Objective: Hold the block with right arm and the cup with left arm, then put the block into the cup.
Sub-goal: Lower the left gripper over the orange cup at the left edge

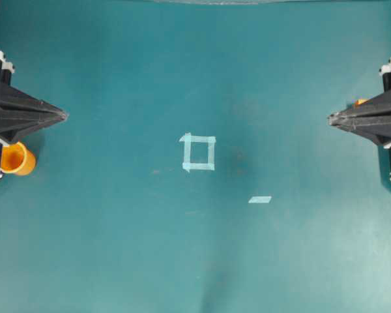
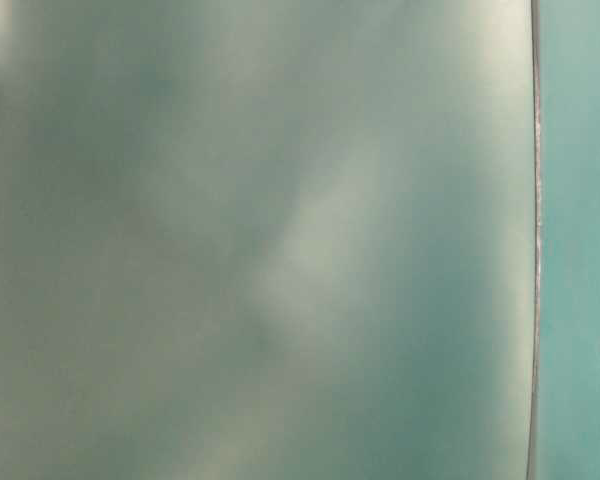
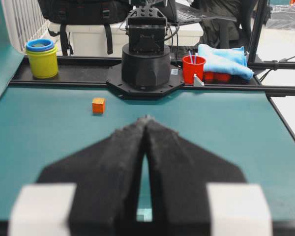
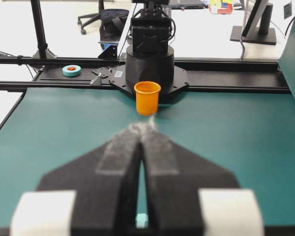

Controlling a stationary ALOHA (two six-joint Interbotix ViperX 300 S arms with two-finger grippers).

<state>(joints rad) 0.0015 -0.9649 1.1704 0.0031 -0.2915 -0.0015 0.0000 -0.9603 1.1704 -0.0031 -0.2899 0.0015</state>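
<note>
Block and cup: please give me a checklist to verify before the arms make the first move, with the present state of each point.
1. Left gripper empty, jaws shut: ok, must open before grasping.
2. Right gripper empty, jaws shut: ok, same.
3. Cup upright, mouth up, beside the left arm's base: ok.
4. Block free on the mat, near the right arm's base: ok.
5. Middle of the mat holds only the tape square and a tape strip: ok.
6. Table-level view usable: not ok, only blur.
</note>
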